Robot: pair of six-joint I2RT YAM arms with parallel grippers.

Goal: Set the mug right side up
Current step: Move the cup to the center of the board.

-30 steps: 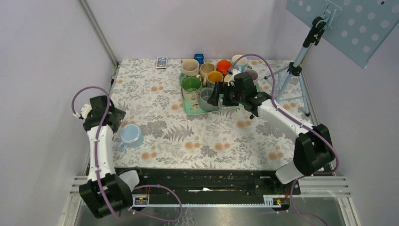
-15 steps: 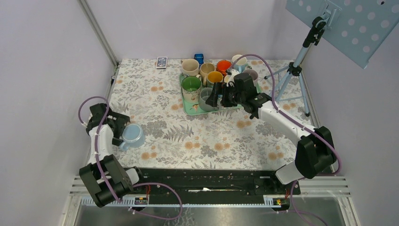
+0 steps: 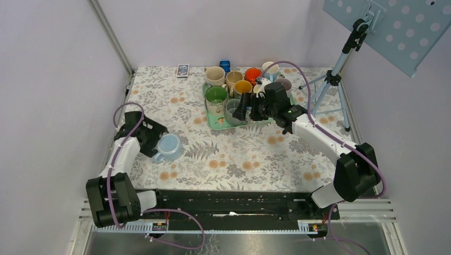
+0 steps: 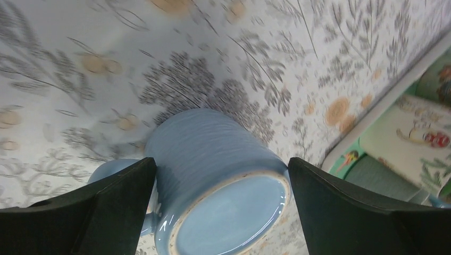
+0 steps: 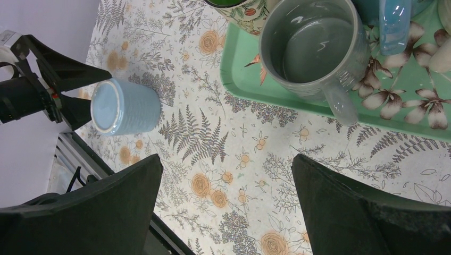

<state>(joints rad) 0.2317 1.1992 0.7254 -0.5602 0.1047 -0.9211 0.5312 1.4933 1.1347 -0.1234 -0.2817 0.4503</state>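
Observation:
A light blue mug [image 3: 170,147] sits bottom up on the flowered cloth at the left, its handle [image 3: 158,158] toward the near left. My left gripper [image 3: 158,142] is open and straddles it. In the left wrist view the mug [image 4: 213,154] fills the gap, its glazed base facing me, and both black fingers [image 4: 106,202] sit close against its sides. My right gripper [image 3: 245,108] hangs open and holds nothing, over the front of the green tray [image 3: 215,123]. From the right wrist I see the mug [image 5: 127,109] at the left and my own gripper [image 5: 226,159] above bare cloth.
The green tray [image 5: 234,79] holds several upright mugs, with a grey one [image 5: 314,45] nearest the right gripper. A tripod [image 3: 330,79] stands at the back right. A small patterned box [image 3: 182,70] and a blue object [image 3: 225,65] lie by the back wall.
My left arm has swung down and to the right, bringing its fingers to either side of the blue mug. The mug has shifted right with it. The right arm has stayed still.

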